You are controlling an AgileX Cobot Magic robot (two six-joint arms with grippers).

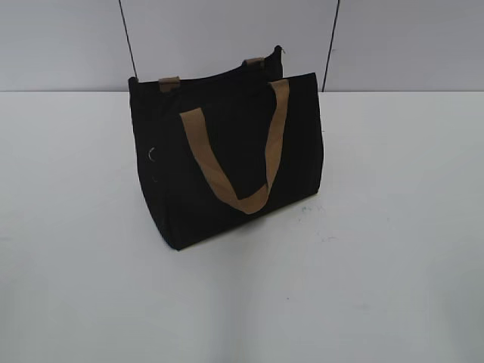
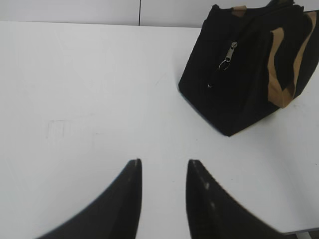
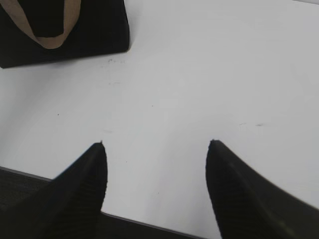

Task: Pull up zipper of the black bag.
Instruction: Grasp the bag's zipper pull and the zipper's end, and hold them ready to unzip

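The black bag [image 1: 227, 159] hides part of its second tan handle [image 1: 169, 82]. One zipper [image 2: 228, 56]. Left gripper [image 2: 164, 164] narrow, right gripper [image 3: 157, 144] wide, both empty.

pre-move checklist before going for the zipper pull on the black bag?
1. Zipper pull visible: ok, silvery ring hangs on the black bag end panel, seen in left wrist view.
2. Left claw open and empty: ok.
3. Right claw open and empty: ok, wider gap.
4. Path from left claw to pull: ok, only bare table between.
5. Tan handle off the pull: ok, it drapes over the front face.
6. Zipper fully open or partly closed: cannot tell.
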